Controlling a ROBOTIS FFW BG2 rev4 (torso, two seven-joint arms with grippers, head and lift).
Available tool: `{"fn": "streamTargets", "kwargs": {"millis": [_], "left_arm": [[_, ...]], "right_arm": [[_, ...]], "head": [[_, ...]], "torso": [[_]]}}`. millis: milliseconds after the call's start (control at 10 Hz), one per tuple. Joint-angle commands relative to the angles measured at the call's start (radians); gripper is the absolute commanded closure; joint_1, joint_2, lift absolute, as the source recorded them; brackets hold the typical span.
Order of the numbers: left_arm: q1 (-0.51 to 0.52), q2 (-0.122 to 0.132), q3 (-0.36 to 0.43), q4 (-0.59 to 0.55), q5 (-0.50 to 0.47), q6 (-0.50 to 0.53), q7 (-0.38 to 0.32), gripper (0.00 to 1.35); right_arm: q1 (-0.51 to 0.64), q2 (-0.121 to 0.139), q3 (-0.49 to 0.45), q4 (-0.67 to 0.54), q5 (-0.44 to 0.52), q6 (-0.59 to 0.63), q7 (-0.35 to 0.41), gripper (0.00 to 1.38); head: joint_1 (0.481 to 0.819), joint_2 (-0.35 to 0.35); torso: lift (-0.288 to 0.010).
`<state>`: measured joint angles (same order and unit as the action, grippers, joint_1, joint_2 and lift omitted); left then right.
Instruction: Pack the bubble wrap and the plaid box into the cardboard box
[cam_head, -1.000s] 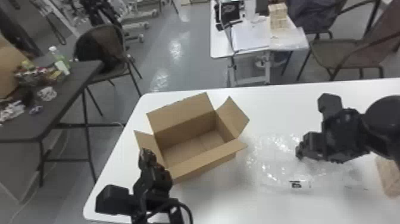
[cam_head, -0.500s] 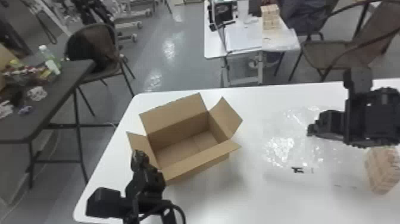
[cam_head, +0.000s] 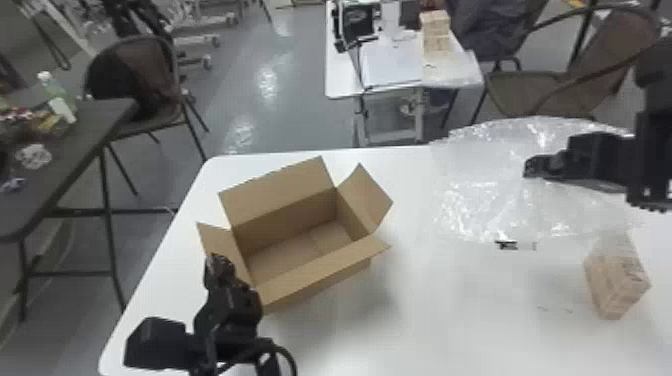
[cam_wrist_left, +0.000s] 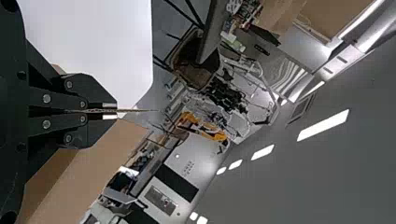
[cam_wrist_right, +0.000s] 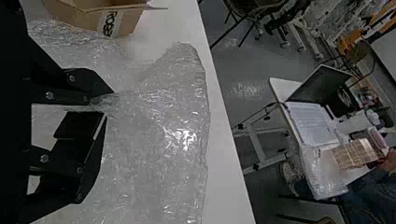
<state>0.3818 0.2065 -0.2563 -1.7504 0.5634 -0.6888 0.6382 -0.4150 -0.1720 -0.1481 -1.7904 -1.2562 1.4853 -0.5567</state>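
On the white counter (cam_head: 435, 320), the open cardboard box (cam_head: 320, 272) is set toward the left side, its plain brown flaps spread and its bare, flat floor exposed. One short flap (cam_head: 219, 241), thin and layered at its edge, is clamped between the jaws of the left gripper (cam_head: 217, 264), which are closed on it. On an outer wall of the box, a pale label (cam_wrist_right: 110, 24) is marked with bold dark lettering.

To the right of the cardboard box and apart from it, the bubble wrap (cam_head: 500, 215) is seen as a wide, clear sheet, glossy and crinkled, with a rounded outer edge. It is drawn into a narrow pinch between the jaws of the right gripper (cam_head: 535, 167), which are clamped on it. Beside its lower edge in the head view, a small dark printed mark (cam_head: 507, 245) is shown, too small to be made out.

Near the wrap, the plaid box (cam_head: 615, 282) is placed on the counter, outside the cardboard box. It is a pale tan block with straight edges, crossed by faint checked lines. Whether it is touched by the wrap cannot be told.
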Motion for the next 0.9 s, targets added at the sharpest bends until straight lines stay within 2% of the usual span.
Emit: {"fn": "streamTargets", "kwargs": {"millis": [0, 100, 200, 300, 400, 500, 600, 700, 800], "left_arm": [[-0.003, 0.001, -0.004, -0.001, -0.002, 0.008, 0.0, 1.21], [-0.003, 0.001, -0.003, -0.001, -0.004, 0.009, 0.001, 1.21], [-0.004, 0.001, -0.004, -0.001, -0.004, 0.011, 0.001, 1.21], [-0.008, 0.001, -0.008, -0.001, -0.004, 0.02, 0.001, 1.21], [-0.012, 0.001, -0.011, 0.0, -0.004, 0.029, 0.001, 1.21], [-0.018, 0.001, -0.014, 0.005, -0.002, 0.034, 0.001, 1.21], [-0.02, -0.001, -0.015, 0.005, 0.0, 0.037, 0.001, 1.21], [-0.02, -0.001, -0.017, 0.005, 0.0, 0.037, 0.001, 1.21], [-0.02, -0.001, -0.018, 0.005, 0.001, 0.037, 0.001, 1.21]], "right_arm": [[-0.034, -0.038, 0.004, 0.014, -0.12, 0.026, 0.0, 1.06], [-0.071, -0.06, 0.042, 0.026, -0.16, 0.035, 0.0, 1.06], [-0.108, -0.069, 0.077, 0.059, -0.201, 0.041, 0.0, 1.06], [-0.142, -0.069, 0.102, 0.108, -0.236, 0.044, 0.001, 1.06], [-0.176, -0.066, 0.13, 0.151, -0.221, 0.043, 0.001, 1.06], [-0.2, -0.049, 0.157, 0.2, -0.054, 0.029, 0.195, 1.06], [-0.229, -0.032, 0.22, 0.249, 0.204, -0.026, 0.517, 1.06], [-0.274, -0.012, 0.291, 0.301, 0.423, -0.074, 0.756, 1.06], [-0.317, 0.014, 0.34, 0.376, 0.587, -0.109, 0.963, 1.06]], "head": [[0.695, 0.213], [0.695, 0.219], [0.695, 0.224], [0.695, 0.237], [0.695, 0.254], [0.695, 0.261], [0.695, 0.281], [0.695, 0.296], [0.695, 0.312]], "torso": [[-0.102], [-0.102], [-0.102], [-0.102], [-0.102], [-0.102], [-0.102], [-0.102], [-0.102]]}}
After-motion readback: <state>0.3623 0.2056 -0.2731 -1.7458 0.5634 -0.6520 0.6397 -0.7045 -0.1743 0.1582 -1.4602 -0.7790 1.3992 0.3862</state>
